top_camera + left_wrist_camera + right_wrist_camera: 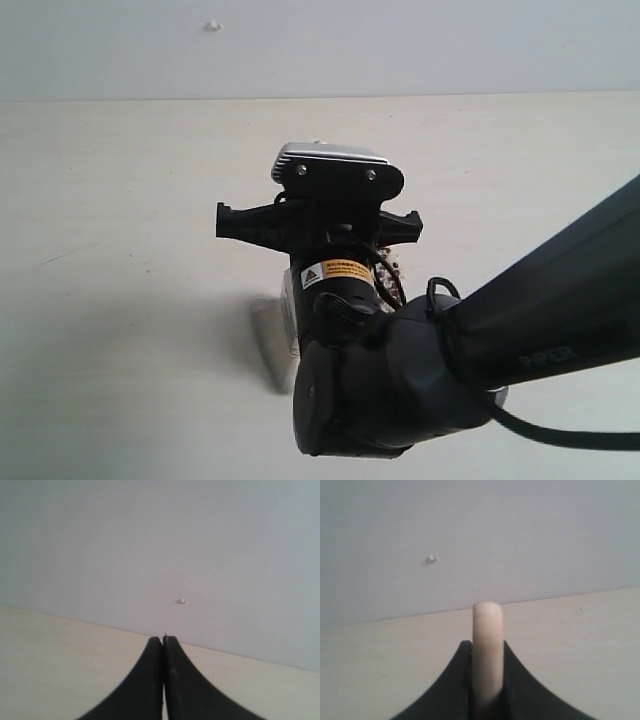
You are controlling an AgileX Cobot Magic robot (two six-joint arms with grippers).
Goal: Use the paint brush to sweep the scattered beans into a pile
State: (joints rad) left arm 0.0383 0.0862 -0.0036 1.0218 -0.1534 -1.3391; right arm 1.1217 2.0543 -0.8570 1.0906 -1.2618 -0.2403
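Paint brush [487,630] shows pale, rounded wooden handle in right end effector [486,647].

Exterior camera facing across table [120,300] to wall [400,50], right arm [520,320] close up in front, 2 wrist cameras level, low over table, facing same wall, white speck [212,25] shared by all 3 views

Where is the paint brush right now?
The paint brush is clamped in the right gripper, its pale handle sticking out between the fingers in the right wrist view; in the exterior view that arm hides most of it.
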